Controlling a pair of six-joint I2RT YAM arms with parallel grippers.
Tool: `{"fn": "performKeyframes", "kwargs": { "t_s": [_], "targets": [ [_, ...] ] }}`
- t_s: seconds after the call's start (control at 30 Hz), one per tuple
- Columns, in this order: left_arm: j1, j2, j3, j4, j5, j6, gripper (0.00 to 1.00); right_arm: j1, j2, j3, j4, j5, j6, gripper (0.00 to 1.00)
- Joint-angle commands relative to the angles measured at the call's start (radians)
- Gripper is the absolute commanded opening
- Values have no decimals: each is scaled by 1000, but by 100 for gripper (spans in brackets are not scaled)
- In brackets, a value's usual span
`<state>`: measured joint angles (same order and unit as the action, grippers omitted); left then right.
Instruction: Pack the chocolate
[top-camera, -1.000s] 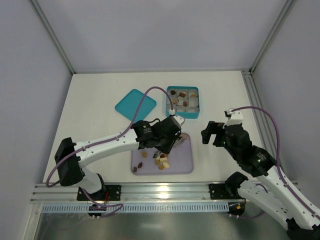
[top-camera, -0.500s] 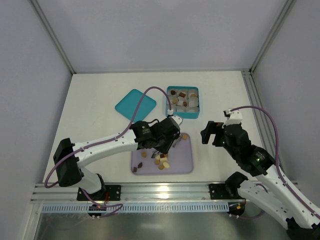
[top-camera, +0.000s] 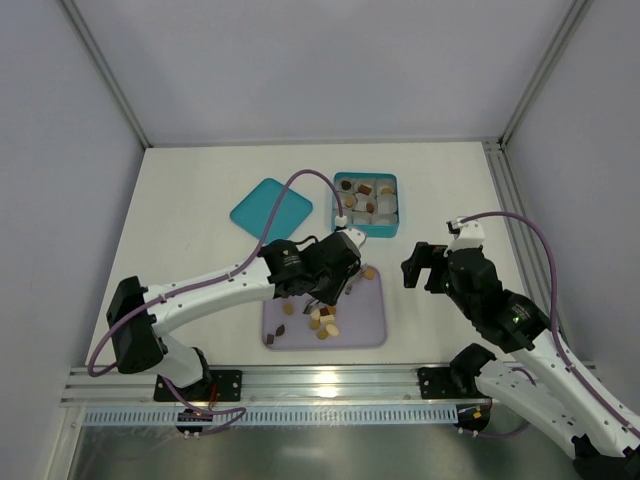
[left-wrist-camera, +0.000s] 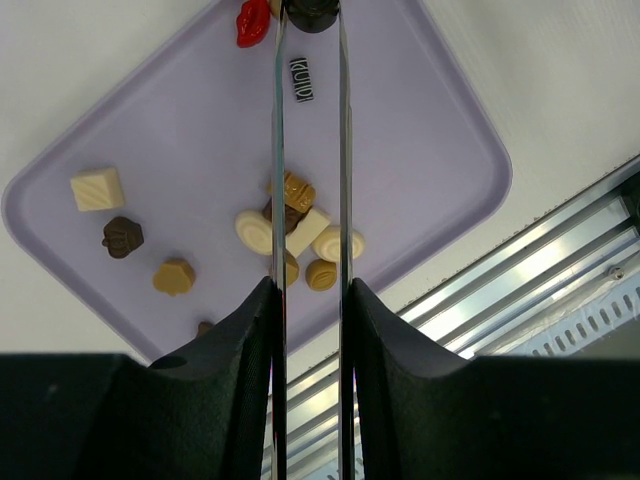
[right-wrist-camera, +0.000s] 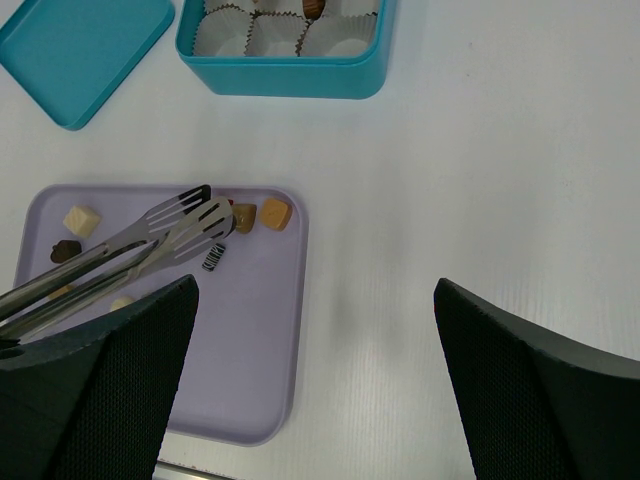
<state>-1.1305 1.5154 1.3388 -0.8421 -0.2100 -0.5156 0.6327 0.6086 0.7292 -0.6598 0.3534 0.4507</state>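
Steel tongs (left-wrist-camera: 277, 150), clamped in our left gripper (left-wrist-camera: 308, 300), hang above the chocolate (left-wrist-camera: 290, 225) scattered on a lilac tray (left-wrist-camera: 420, 130) below. Our right gripper (right-wrist-camera: 315, 290) gapes empty. Smooth blades may flick a piece onto the table (left-wrist-camera: 80, 60).

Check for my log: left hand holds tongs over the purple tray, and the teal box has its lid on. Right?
No: the top view shows the teal box open, its lid on the table beside it. The left hand does hold tongs over the purple tray.

From above we can tell some shapes of the chocolate (top-camera: 322, 322); the teal box (right-wrist-camera: 280, 72) is wholly in frame.
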Motion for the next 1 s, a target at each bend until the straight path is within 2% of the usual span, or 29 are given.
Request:
{"fn": "performKeyframes", "kwargs": {
  "t_s": [0.0,0.27,0.6,0.97],
  "targets": [
    [-3,-14,43,6,-31,6,33,-2,0,4,28,10,0,100],
    [6,-9,83,17,-55,15,33,-2,8,15,31,13,-4,100],
    [86,61,224,28,-51,71,33,-2,11,30,29,15,-7,100],
    [190,308,505,78,-14,175,33,-2,13,41,23,30,-17,100]
  ]
}}
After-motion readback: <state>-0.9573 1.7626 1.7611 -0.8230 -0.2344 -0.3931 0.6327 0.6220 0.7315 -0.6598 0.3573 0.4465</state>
